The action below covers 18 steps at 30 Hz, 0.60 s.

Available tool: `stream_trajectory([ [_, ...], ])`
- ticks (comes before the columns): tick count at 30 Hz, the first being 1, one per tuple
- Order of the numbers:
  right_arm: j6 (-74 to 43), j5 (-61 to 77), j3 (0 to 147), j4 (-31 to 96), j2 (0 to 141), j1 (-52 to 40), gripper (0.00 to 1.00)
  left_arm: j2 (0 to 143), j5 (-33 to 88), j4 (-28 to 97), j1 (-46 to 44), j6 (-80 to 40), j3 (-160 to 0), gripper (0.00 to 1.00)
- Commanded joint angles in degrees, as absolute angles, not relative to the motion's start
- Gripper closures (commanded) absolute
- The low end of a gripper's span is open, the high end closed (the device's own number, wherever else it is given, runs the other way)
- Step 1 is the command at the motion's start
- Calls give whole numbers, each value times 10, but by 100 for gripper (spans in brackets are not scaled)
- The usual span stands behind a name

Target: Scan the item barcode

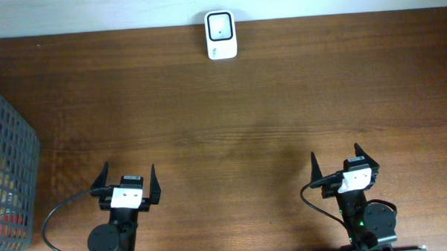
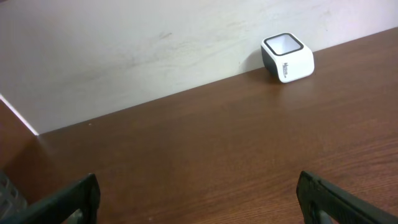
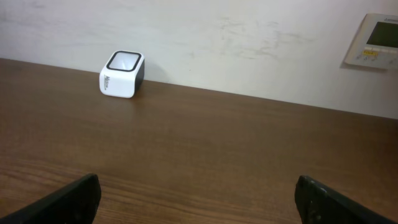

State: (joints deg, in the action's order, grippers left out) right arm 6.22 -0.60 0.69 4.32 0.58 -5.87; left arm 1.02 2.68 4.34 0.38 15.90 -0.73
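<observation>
Open and empty: left gripper, right gripper. White box-shaped barcode scanner sits at the far edge of the brown wooden bench. Coloured items lie in the grey mesh basket, whose wall may snag a reach.

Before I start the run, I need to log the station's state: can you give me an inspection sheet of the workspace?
Surface: brown wooden table.
Job's things: white scanner at the far edge by the wall; no barcoded item seen.
Clutter: grey mesh basket at the left edge, contents unclear.
Grippers: left gripper and right gripper both open, holding nothing.
Cables: black cable loops beside the left arm; second cable by the right arm.
Surroundings: pale wall with a control panel.
</observation>
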Motion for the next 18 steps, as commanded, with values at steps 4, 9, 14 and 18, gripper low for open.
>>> stream_trajectory([
  [4,62,-19,3,45,5,-56,1,13,19,47,1,162,-6,1],
  [9,62,-19,3,45,5,-56,2,13,19,47,1,162,-6,1],
  [14,62,-19,3,45,5,-56,2,13,19,47,1,162,-6,1],
  [18,62,-19,3,45,5,-56,1,13,17,47,1,162,-6,1],
])
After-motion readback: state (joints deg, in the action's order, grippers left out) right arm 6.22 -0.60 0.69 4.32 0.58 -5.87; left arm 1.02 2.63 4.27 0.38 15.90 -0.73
